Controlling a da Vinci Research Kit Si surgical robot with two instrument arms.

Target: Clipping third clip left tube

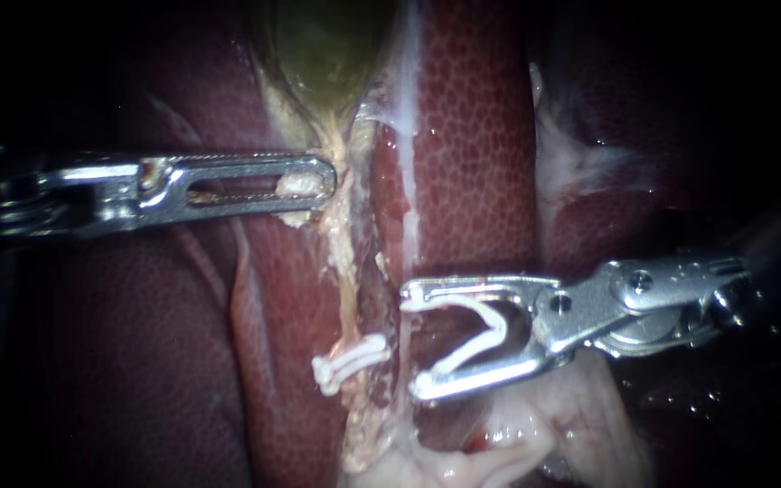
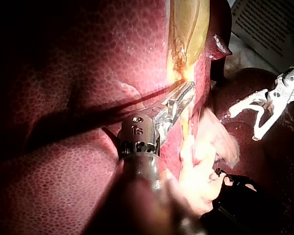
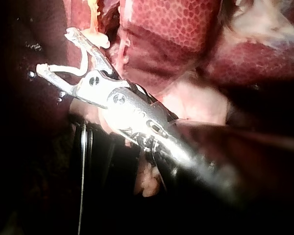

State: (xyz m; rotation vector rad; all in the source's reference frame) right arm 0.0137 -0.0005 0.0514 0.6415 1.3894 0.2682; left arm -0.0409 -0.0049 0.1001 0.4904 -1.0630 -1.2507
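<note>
We judge the clipping as not yet done. One white clip [image 1: 350, 360] sits shut across the tube [image 1: 347, 271], low on its run over the liver [image 1: 472, 136]. We cannot make out any other clip on it from here. The loaded clip [image 1: 490, 330] has not been closed.

Our left instrument [image 1: 325, 181] has its jaws clenched on the pale tissue [image 1: 298, 186] just under the gallbladder [image 1: 327, 54], where the tube begins, and holds that strand up. Our right instrument [image 1: 409, 344] has its jaws standing wide, with the loaded clip seated against both of them, its two arms spread in a V.

The tube lies just beside the tips of the right jaws, on their far side and outside the mouth of the V. The clip already placed is level with the lower jaw and near it. What is left, as we judge it, is to bring the open clip around the tube, clear of the placed one, and squeeze it shut.
</note>
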